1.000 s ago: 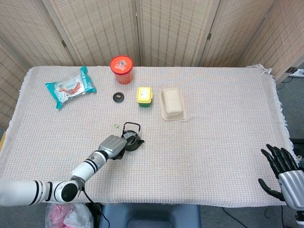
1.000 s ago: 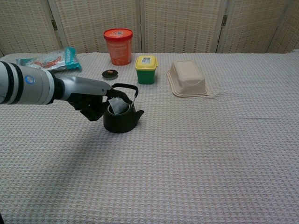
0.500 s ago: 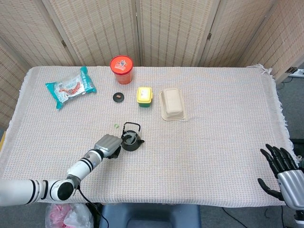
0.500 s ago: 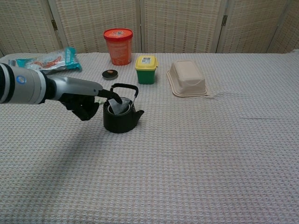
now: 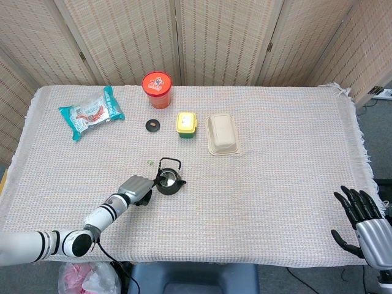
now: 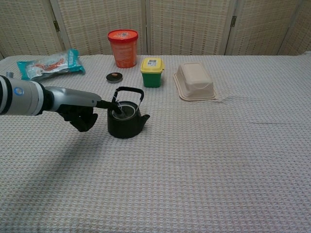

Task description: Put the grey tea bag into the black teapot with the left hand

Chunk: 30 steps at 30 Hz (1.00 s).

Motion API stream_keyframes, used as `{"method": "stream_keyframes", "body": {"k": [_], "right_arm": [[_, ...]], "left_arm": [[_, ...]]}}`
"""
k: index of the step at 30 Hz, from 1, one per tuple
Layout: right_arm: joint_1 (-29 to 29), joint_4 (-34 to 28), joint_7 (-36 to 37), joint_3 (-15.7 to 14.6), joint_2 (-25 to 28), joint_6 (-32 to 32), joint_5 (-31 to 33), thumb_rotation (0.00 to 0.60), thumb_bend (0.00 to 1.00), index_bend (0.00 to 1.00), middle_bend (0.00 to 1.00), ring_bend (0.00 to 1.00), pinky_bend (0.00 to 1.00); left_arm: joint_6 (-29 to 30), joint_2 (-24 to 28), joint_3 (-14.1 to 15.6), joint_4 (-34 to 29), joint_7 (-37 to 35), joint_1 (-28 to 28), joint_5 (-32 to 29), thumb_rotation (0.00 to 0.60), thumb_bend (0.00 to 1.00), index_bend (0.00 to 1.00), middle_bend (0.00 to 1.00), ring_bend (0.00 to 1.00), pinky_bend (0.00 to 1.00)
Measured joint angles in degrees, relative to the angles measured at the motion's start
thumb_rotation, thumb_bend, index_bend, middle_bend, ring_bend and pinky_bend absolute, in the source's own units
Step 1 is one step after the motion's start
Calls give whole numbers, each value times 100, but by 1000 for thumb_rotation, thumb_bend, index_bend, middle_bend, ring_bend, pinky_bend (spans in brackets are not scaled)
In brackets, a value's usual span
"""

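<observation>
The right hand (image 5: 361, 215) hung off the near right corner of the table (image 5: 288, 202), fingers spread and holding nothing; only the head view showed it. The left hand (image 6: 80, 109) sat low over the cloth just left of the black teapot (image 6: 126, 120); 1 finger reached out to the pot's open mouth while the others curled under the palm; whether the fingertip still touched anything could not be told. The grey tea bag (image 6: 122, 110) lay inside the teapot, pale against the dark rim, with the looped handle standing upright over it; in the head view the bag was too small to make out. Beyond the pot, a small dark round lid (image 6: 114, 76) lay on the cloth; to its right stood a green box with a yellow lid (image 6: 152, 72), and further right a beige food container (image 6: 196, 81), upside down. At the far edge stood an orange tub (image 6: 123, 47); a teal snack packet (image 6: 50, 63) lay at far left.
</observation>
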Motion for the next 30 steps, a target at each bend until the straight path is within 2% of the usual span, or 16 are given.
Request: {"method": "stream_keyframes", "body": {"k": [10, 17, 23, 27, 29, 30], "right_arm": [[14, -11, -36, -1, -7, -32, 6, 600, 238, 0, 0, 0, 0], [8, 6, -11, -17, -5, -1, -38, 600, 238, 0, 0, 0, 0], [-7, 43, 76, -34, 17, 57, -76, 600, 237, 0, 0, 0, 0], [-49, 83, 141, -50, 28, 168, -122, 600, 238, 0, 0, 0, 0], [-73, 111, 171, -55, 29, 203, -130, 600, 237, 0, 0, 0, 0], [-73, 112, 170, -55, 29, 198, -126, 600, 238, 0, 0, 0, 0]], "left_arm": [[-73, -162, -2, 215, -255, 103, 292, 600, 1000, 62, 1000, 1000, 1000], [197, 75, -137, -210, -282, 131, 455, 600, 1000, 60, 1000, 1000, 1000], [796, 740, -298, -1215, -263, 286, 817, 600, 1000, 50, 1000, 998, 1000], [1452, 1600, -344, -2120, -500, 746, 1489, 600, 1000, 44, 993, 930, 1000], [1816, 1993, -314, -2341, -702, 1069, 1941, 600, 988, 44, 933, 864, 1000], [2113, 2200, -274, -2420, -860, 1322, 2293, 600, 950, 44, 863, 816, 1000]]}}
